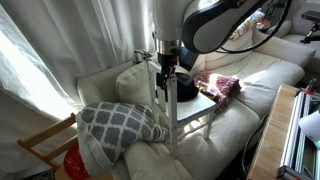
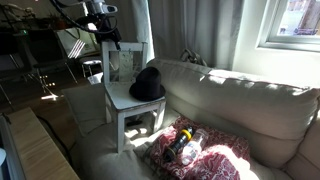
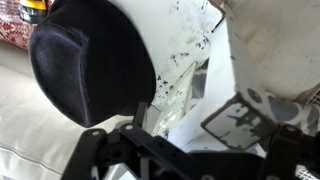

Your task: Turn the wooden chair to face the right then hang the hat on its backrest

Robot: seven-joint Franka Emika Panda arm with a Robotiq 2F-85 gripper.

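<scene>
The wooden chair stands on the sofa, and it also shows in an exterior view. The hat lies on its seat, crown up, as seen in both exterior views and at upper left in the wrist view. My gripper hangs at the top of the backrest. In the wrist view its fingers are spread on either side of a whitewashed rail, with a gap showing at the left pad. It holds nothing.
A grey patterned pillow lies next to the chair on the cream sofa. A red patterned cloth with a bottle on it lies on the other side. A tan wood chair frame stands off the sofa's end.
</scene>
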